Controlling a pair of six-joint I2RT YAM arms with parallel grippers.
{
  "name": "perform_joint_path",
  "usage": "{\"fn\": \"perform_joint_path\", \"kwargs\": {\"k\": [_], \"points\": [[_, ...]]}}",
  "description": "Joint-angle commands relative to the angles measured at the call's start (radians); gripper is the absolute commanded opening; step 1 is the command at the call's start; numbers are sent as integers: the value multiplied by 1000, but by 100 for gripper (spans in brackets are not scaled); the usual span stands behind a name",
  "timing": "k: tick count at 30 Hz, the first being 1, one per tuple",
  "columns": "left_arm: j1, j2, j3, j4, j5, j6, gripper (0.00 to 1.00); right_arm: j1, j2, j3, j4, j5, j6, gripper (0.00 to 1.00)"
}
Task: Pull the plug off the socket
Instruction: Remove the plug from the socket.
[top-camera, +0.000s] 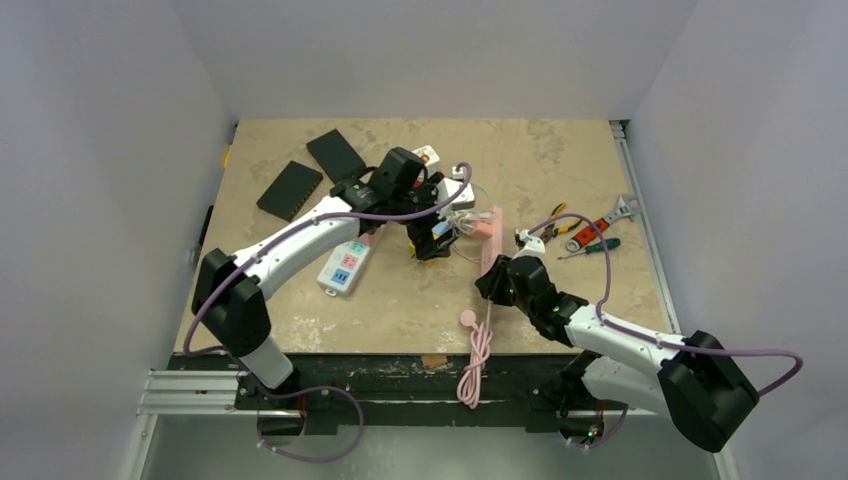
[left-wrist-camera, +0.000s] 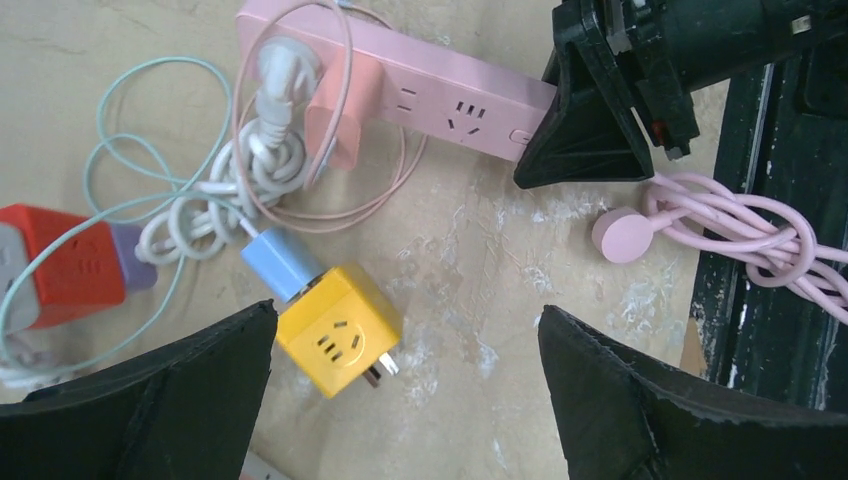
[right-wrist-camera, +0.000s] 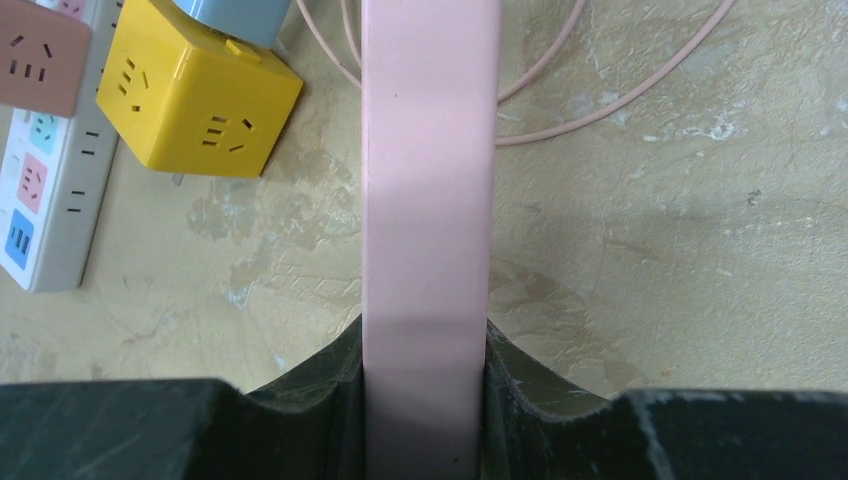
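Top external view: at the near side of the counter (top-camera: 400, 320), the right tool (top-camera: 492, 272) is clamped on the near end of a pink power strip (top-camera: 490, 235). Further in, the left tool (left-wrist-camera: 405, 315) hangs with its jaws spread wide, holding nothing, above a yellow cube adapter (left-wrist-camera: 338, 343). Beyond, at the strip's far end, a white plug (left-wrist-camera: 283, 62) and a pink block plug (left-wrist-camera: 340, 120) sit in its sockets, with a coiled white cable (left-wrist-camera: 265, 160) just beside them.
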Motion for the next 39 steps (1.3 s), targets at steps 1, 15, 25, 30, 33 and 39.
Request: {"fn": "perform_joint_path", "kwargs": {"k": [1, 15, 25, 30, 33, 39], "points": [[-21, 79, 38, 114, 75, 52, 100, 0, -60, 68, 13, -24, -82, 0], [-52, 234, 71, 300, 23, 52, 100, 0, -41, 106, 41, -121, -149, 0], [-65, 272, 77, 347, 2, 103, 57, 1, -23, 143, 12, -126, -172, 0], [-78, 259, 63, 328, -25, 136, 13, 0, -19, 139, 8, -117, -171, 0], [-90, 252, 57, 311, -51, 164, 0, 1, -21, 144, -11, -87, -163, 0], [-102, 231, 22, 318, -119, 205, 0, -1, -7, 145, -52, -39, -126, 0]]}}
